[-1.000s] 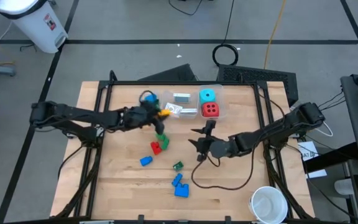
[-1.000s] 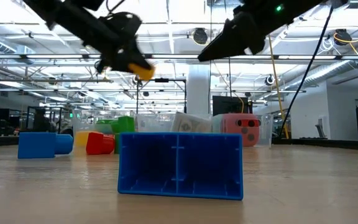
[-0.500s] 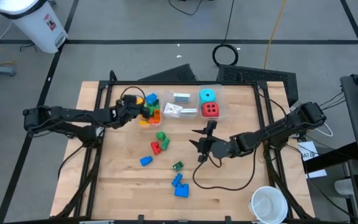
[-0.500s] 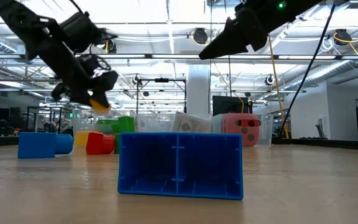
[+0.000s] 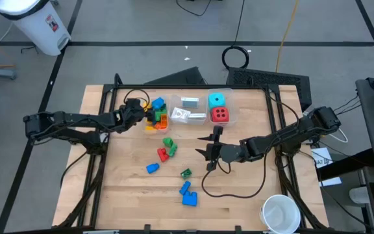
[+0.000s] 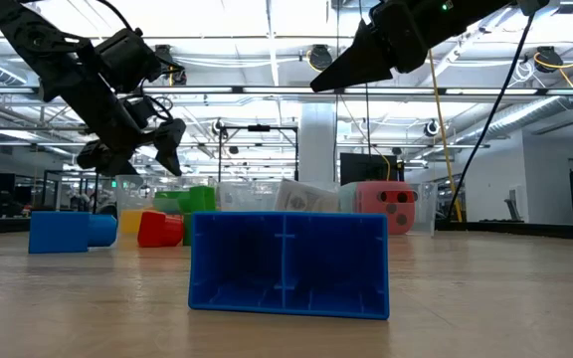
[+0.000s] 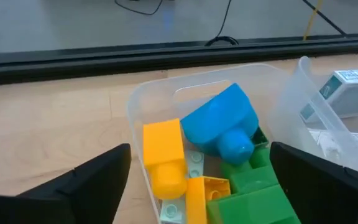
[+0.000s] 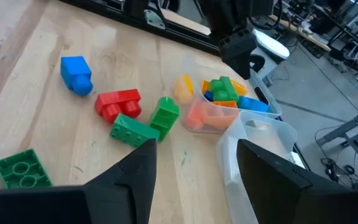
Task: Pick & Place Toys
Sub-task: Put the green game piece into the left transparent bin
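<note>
Hovering with my left tool (image 5: 137, 112) spread wide and empty just over the clear bin (image 7: 143, 99), where the orange brick (image 7: 164, 154) now lies, I judge this drop done; next comes the green brick (image 5: 168, 142) beyond, while my right tool (image 5: 210, 151) waits half-open.

Light wooden table (image 5: 239, 195) on a black metal frame (image 5: 102, 97), standing on grey floor (image 5: 109, 26) crossed by dark seam lines. White bin (image 5: 34, 23) with a label at the far left corner of the floor. Black coiled cable (image 5: 236, 57) and a yellow cord (image 5: 287, 29) lie beyond the table's far edge, next to a dark mat (image 5: 271, 79). White round cup (image 5: 280, 213) at the table's near right corner. Low view: big open hall, white ceiling trusses (image 6: 267, 94), pipes, bright strip lights (image 6: 270, 15), a white column (image 6: 318, 149), dark monitors (image 6: 366, 167) behind.
</note>
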